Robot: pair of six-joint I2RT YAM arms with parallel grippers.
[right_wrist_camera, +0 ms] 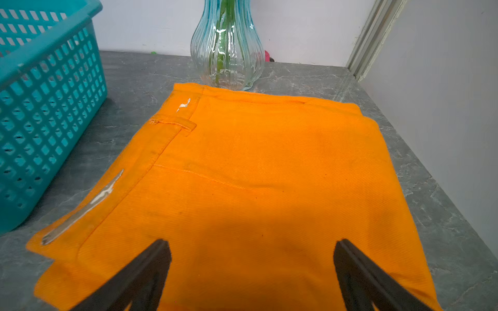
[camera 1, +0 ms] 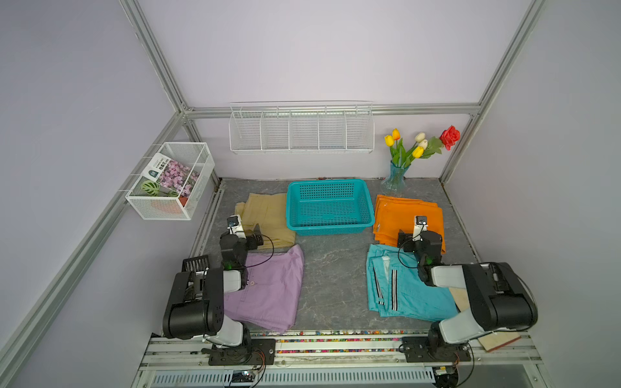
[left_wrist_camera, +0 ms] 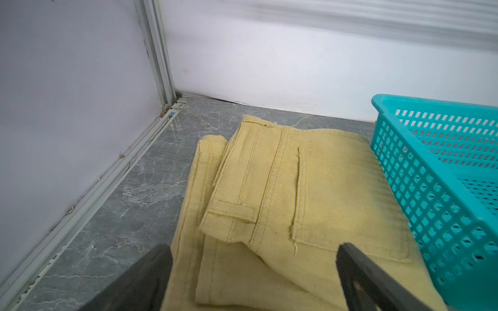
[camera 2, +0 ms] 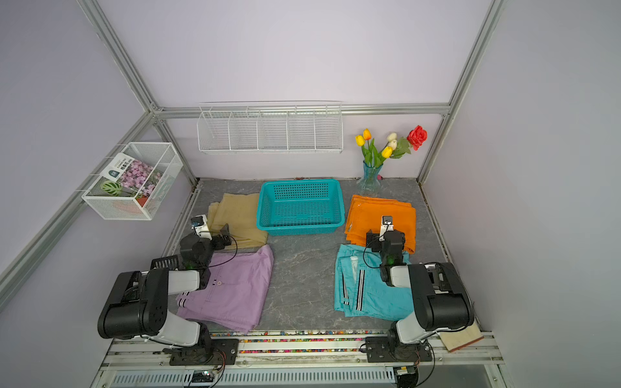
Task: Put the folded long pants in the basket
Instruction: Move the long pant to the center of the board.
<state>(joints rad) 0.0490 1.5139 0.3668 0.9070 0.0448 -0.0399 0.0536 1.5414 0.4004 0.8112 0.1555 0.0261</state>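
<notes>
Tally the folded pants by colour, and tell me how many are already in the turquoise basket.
Khaki-tan pants: 1
Lilac pants: 1
Teal pants with striped trim: 1
Orange pants: 1
Total: 4, all lying on the table; 0 in the basket.

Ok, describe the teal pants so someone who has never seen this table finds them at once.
Start at the turquoise basket at the back middle of the grey table. On the robot's right lie two folded pairs; the teal pants are the one nearer the robot, in front of the orange pants. Black-and-white striped trim sets them apart from the plain orange pair.
</notes>
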